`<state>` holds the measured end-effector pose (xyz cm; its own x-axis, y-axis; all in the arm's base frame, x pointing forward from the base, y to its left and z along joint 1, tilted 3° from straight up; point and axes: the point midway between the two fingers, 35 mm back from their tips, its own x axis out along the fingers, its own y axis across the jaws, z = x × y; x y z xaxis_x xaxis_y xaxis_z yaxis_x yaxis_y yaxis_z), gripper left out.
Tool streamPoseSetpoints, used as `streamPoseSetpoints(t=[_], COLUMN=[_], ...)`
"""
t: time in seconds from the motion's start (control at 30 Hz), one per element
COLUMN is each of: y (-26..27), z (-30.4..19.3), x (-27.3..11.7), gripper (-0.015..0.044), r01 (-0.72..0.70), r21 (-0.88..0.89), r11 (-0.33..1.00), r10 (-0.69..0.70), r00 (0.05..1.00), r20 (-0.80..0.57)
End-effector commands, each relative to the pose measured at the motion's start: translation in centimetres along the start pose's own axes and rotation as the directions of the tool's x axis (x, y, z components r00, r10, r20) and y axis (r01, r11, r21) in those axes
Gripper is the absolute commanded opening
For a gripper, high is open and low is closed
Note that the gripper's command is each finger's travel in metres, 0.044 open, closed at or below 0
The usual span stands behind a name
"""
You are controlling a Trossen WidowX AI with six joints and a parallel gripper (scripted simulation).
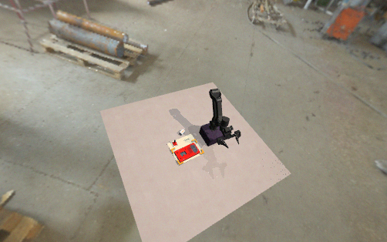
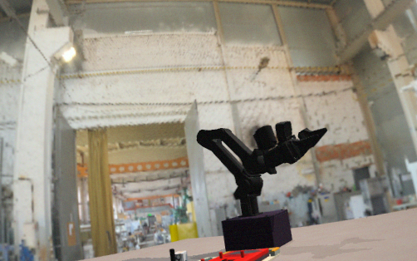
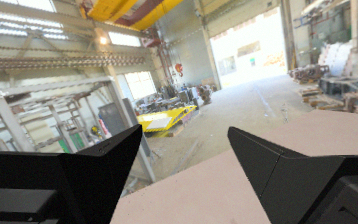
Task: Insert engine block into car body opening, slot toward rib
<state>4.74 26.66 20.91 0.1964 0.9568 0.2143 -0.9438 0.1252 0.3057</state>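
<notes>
The black arm (image 1: 217, 109) (image 2: 226, 151) stands beyond the red car body (image 1: 189, 155) (image 2: 251, 254); its pincer (image 1: 232, 146) (image 2: 326, 130) (image 3: 186, 129) is spread, holding nothing. The small pale engine block (image 1: 182, 132) (image 2: 181, 255) lies just outside, probably light, stiff, best pinched across opposite sides; its long axis and slot direction are unreadable.

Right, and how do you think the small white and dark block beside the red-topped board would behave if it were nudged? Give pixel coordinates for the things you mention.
The small white and dark block (image 1: 182, 132) (image 2: 181, 256) would probably slide stiffly rather than bend, given its crisp, boxy edges. It looks small beside the red-topped board (image 1: 187, 152) (image 2: 242, 254), so a light push might well shift it.
</notes>
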Motion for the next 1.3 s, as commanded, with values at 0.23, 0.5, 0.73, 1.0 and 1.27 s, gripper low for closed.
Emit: streamPoseSetpoints(t=[0.23,0.5,0.73,1.0,1.27], y=[-3.7,-9.7,-15.0,-20.8,-25.6], z=[-0.5,-1.0,-1.1,-1.1,-0.8], x=[1.2,1.8,0.9,-1.5,-5.3], gripper=[0.044,0.044,0.044,0.044,0.044], r01=[0.146,0.358,0.536,0.717,0.858], r21=[-0.007,-0.008,-0.001,0.016,0.059], r11=[0.989,0.934,0.844,0.697,0.51], r10=[-0.146,-0.354,-0.519,-0.672,-0.771], r00=[0.987,0.92,0.818,0.66,0.487], r20=[-0.072,-0.169,-0.248,-0.335,-0.411])
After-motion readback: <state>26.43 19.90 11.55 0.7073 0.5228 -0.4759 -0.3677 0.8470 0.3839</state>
